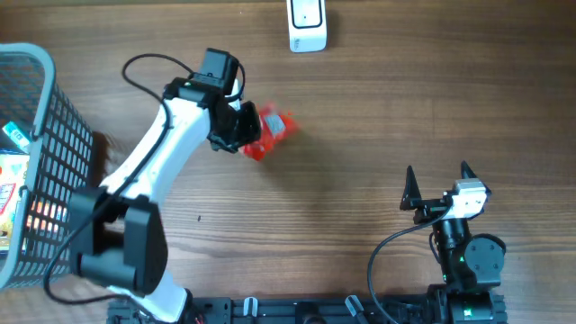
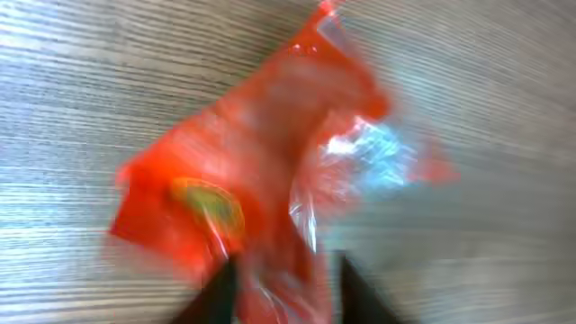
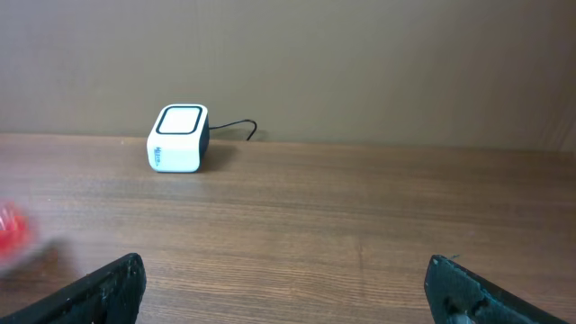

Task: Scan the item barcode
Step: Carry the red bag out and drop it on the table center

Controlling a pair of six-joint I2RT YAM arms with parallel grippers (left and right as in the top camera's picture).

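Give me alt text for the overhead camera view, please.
The left gripper sits at a red packet on the wooden table, below a white scanner at the top edge. The right gripper rests open at lower right; a wire basket stands at far left.

Item: one red plastic packet (image 1: 267, 132), crinkled, with a clear film patch and a round yellow-green mark on its face. It is at the upper middle of the worktop, tilted on a diagonal. The close view is motion-blurred, so no barcode can be made out. Its lower edge sits between the fingertips of the left tool (image 2: 286, 292).

Scanner (image 1: 307, 25): white box, dark side panel, thin dark cable behind, standing at the far worktop edge, well apart from the packet
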